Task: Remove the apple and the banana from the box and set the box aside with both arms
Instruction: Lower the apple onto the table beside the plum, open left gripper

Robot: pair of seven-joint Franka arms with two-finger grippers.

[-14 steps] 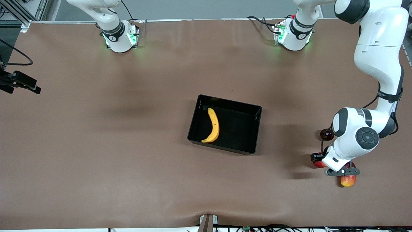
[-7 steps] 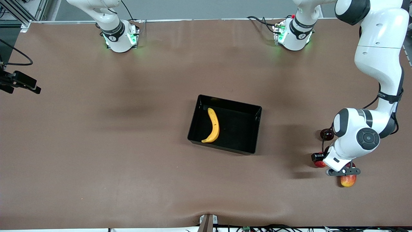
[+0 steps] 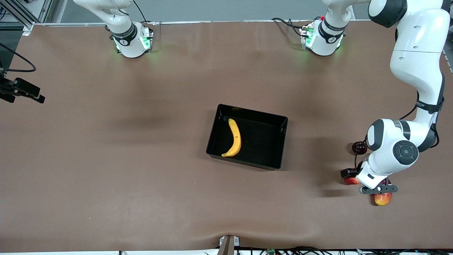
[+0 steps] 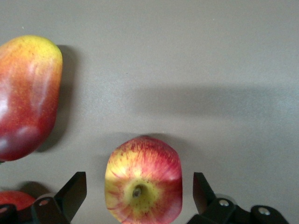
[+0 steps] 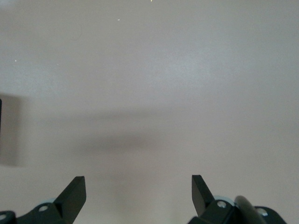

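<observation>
Now the left tool (image 4: 135,198) straddles the apple (image 4: 144,179), fingers spread clear.

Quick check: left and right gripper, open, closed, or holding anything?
Left gripper: open, fingers apart on either side of the apple on the table, not gripping it.
Right gripper: open, holding nothing, over bare table.

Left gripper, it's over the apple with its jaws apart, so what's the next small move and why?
Probably lift the left gripper straight up. Its jaws stand open, clear of the apple, which sits on the table beside the mango, outside the box. The banana lies in the box and needs taking out next.
</observation>
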